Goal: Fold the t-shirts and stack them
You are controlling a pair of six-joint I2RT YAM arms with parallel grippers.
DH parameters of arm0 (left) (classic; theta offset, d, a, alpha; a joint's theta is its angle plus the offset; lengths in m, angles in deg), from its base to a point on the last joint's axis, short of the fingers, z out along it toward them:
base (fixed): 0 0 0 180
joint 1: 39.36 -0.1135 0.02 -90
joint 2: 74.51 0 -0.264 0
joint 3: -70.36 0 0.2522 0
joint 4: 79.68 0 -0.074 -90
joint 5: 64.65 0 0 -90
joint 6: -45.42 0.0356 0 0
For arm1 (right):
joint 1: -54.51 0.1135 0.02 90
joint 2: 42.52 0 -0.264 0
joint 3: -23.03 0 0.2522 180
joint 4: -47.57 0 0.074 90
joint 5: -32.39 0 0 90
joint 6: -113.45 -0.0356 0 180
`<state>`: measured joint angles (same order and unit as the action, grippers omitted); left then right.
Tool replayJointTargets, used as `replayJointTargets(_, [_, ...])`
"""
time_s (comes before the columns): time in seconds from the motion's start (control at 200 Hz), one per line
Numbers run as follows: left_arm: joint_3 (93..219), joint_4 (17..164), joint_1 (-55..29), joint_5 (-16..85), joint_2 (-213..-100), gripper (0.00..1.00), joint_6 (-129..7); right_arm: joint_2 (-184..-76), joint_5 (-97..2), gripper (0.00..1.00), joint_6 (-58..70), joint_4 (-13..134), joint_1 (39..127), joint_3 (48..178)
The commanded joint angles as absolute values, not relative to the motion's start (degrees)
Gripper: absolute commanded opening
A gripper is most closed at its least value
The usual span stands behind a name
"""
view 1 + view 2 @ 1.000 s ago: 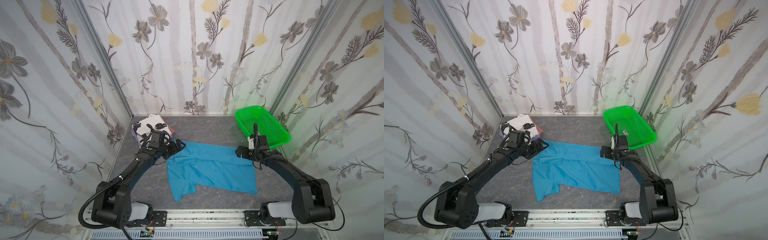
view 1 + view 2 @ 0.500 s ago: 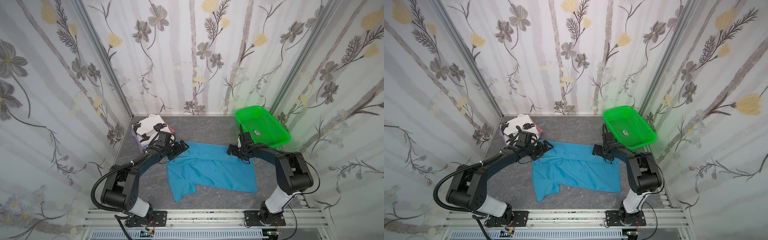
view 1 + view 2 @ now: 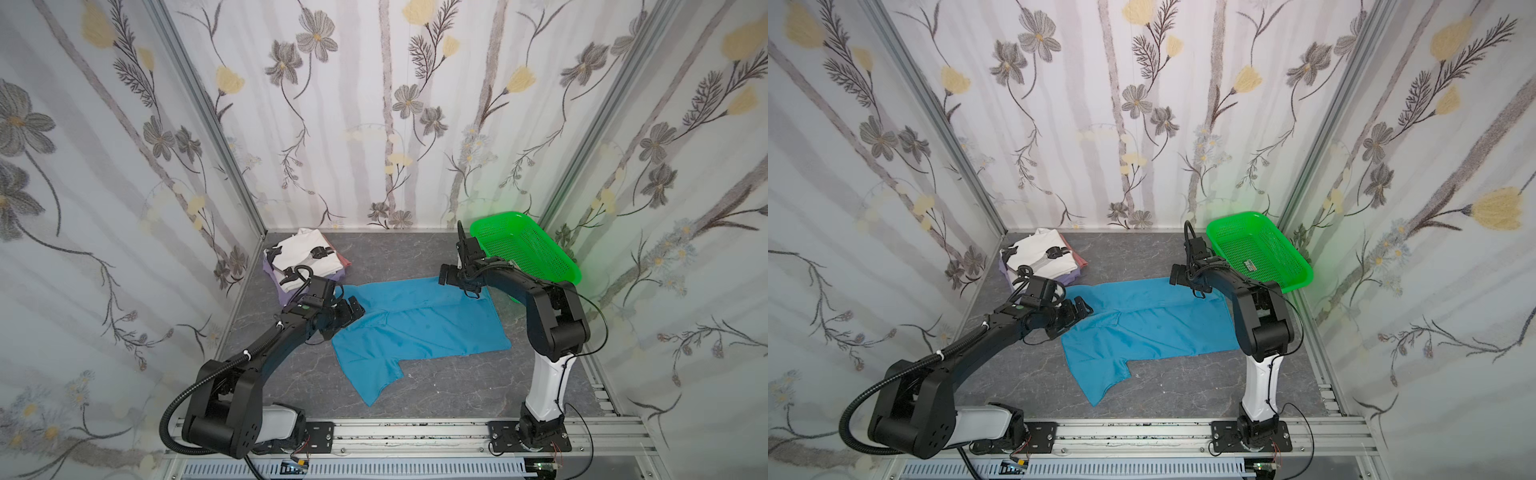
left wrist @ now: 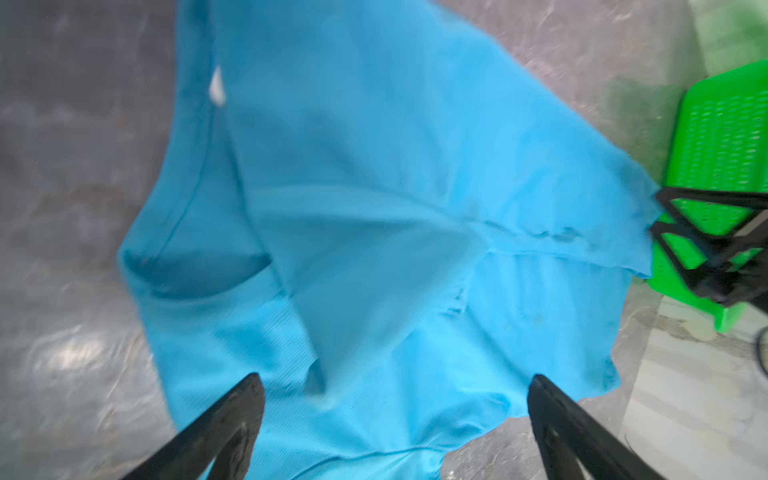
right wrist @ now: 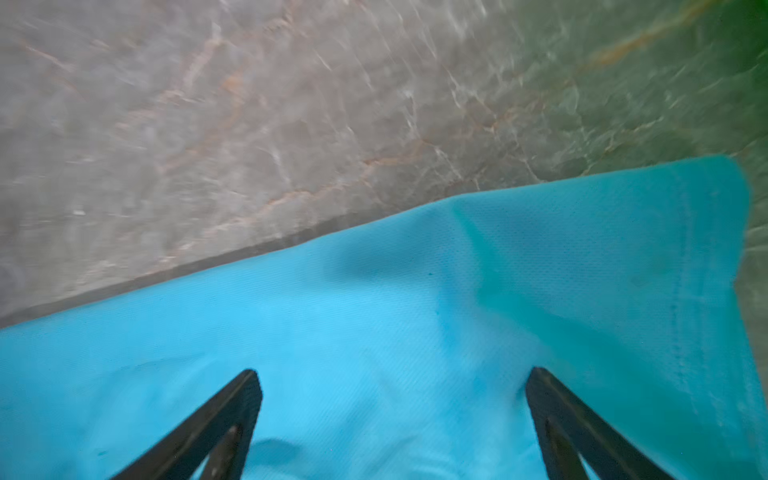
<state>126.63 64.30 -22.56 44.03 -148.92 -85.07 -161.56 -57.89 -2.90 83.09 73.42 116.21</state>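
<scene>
- Bright blue short-sleeved knit t-shirt (image 3: 419,328) is lying spread sideways in the middle of the grey marble-patterned desk (image 3: 436,395), with one sleeve poking out toward the near edge. The far strip is looking doubled over the body, with a creased seam running across it.
- Left claw (image 3: 352,312) is hanging released over the shirt's far left corner, jaws wide and gripping nothing. Its wrist view is showing blue cloth between the black fingers (image 4: 232,415), unpinched.
- Right claw (image 3: 446,277) is likewise spread wide and empty over the far right corner by the hem, just beside the green plastic mesh basket (image 3: 540,253). Whether its tips are touching cloth, cannot tell.
- White folded shirt with black-grey print (image 3: 303,257) is sitting on a lavender shirt (image 3: 279,293), with a pinkish-red shirt (image 3: 344,261) peeking out at the side. This stack is in the far left corner, near the left claw.
- Step, my read: both claws are lining up for the next fold of the blue one, which is not stacked yet.
- Doing it well: both claws pinching the far edge at matching spots, catching both layers, lifting level and carrying over together, so the crease is landing straight and the loose sleeve is ending up tucked inside.
- Materials: the blue knit is thin, limp and fine-textured, wrinkling easily. The desk is looking smooth, so the cloth is likely sliding if dragged. The basket is rigid and perforated.
</scene>
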Motion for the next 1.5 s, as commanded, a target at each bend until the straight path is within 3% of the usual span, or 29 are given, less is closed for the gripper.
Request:
replayJointTargets(0.0, [123.17,61.21,-22.49,43.37,-144.9,1.0,-85.95,-155.94,-57.27,1.0,-1.76,80.78,74.11,114.01])
replayJointTargets(0.165, [121.18,62.8,-22.57,41.74,-139.03,1.0,-86.34,-152.21,-49.21,0.99,5.65,80.38,81.29,109.91])
replayJointTargets(0.235, [121.55,64.79,-22.81,42.51,-139.2,0.97,-86.15,-152.52,-46.33,0.92,5.75,79.63,84.54,108.3])
replayJointTargets(0.6, [120.87,75.6,-22.62,45.4,-145.1,0.62,-84.36,-149.32,-45.28,0.84,-0.97,70.19,92.21,99.65])
replayJointTargets(0.934, [121.55,78.23,-22.47,44.87,-150.61,0.51,-83.43,-146.86,-47.95,0.84,-0.08,71.68,92.05,98.03])
replayJointTargets(1.064, [122.01,77.75,-22.35,45.14,-151.22,0.49,-83.27,-146.88,-47.98,0.84,-0.1,71.72,91.87,97.91])
replayJointTargets(1.159, [122.35,75.49,-21.87,43.89,-151.15,0.59,-82.13,-146.94,-48.04,0.84,-0.17,71.69,91.9,97.64])
replayJointTargets(1.494, [120.2,73.44,-21.78,41.42,-149.19,0.61,-79.83,-147.28,-47.91,0.84,-0.37,71.43,91.86,97.92])
